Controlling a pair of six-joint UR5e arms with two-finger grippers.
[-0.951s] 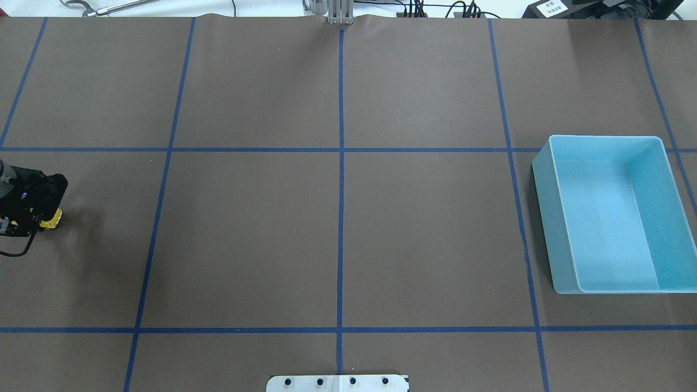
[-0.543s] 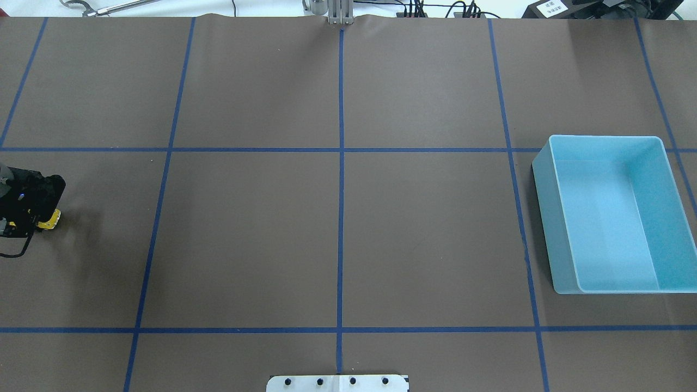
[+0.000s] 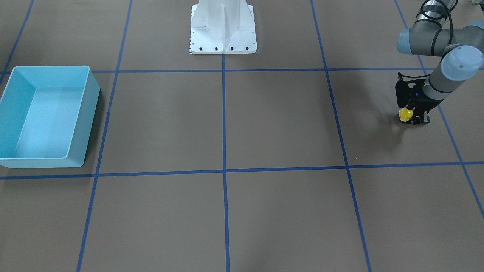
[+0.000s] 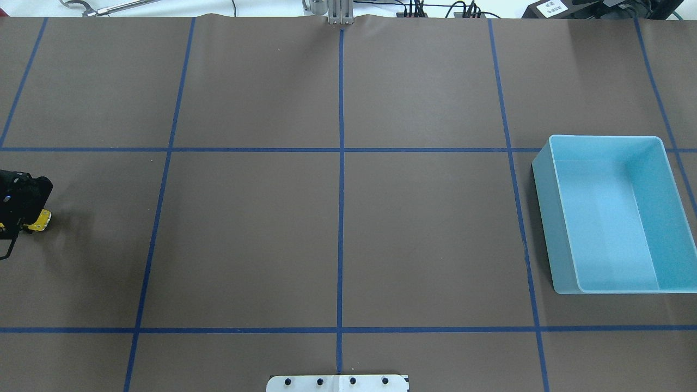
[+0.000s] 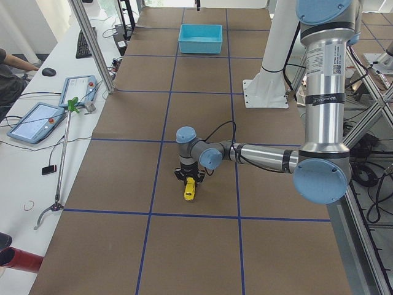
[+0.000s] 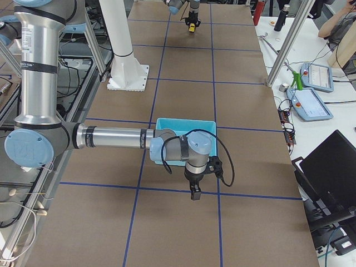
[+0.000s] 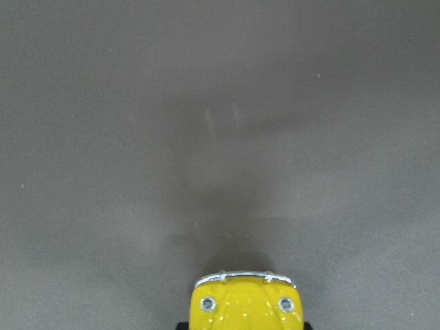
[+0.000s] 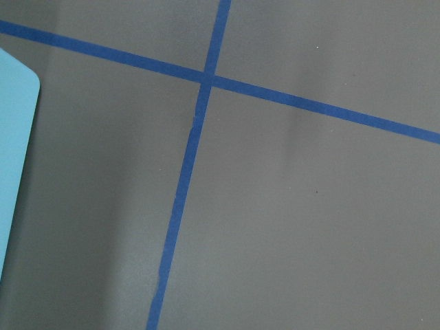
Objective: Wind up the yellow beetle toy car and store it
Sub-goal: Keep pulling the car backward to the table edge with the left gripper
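Note:
The yellow beetle toy car (image 4: pixel 39 220) is at the table's far left, gripped by my left gripper (image 4: pixel 24 222), whose fingers are shut on its sides. The car sits low at the table surface. It also shows in the front view (image 3: pixel 405 114), in the left side view (image 5: pixel 190 192) and in the left wrist view (image 7: pixel 246 302), where its yellow nose and chrome bumper fill the bottom edge. My right gripper (image 6: pixel 196 192) shows clearly only in the right side view, pointing down next to the blue bin (image 6: pixel 183 123); I cannot tell if it is open or shut.
The light blue bin (image 4: pixel 544 218) stands open on the table's right side, with nothing visible inside it (image 3: pixel 90 109). The robot's white base (image 3: pixel 223 37) is at the middle of the near edge. Blue tape lines divide the brown table cover into squares.
My left gripper has moved further toward the table's left edge with the yellow car in it, staying low. The bin has not moved.

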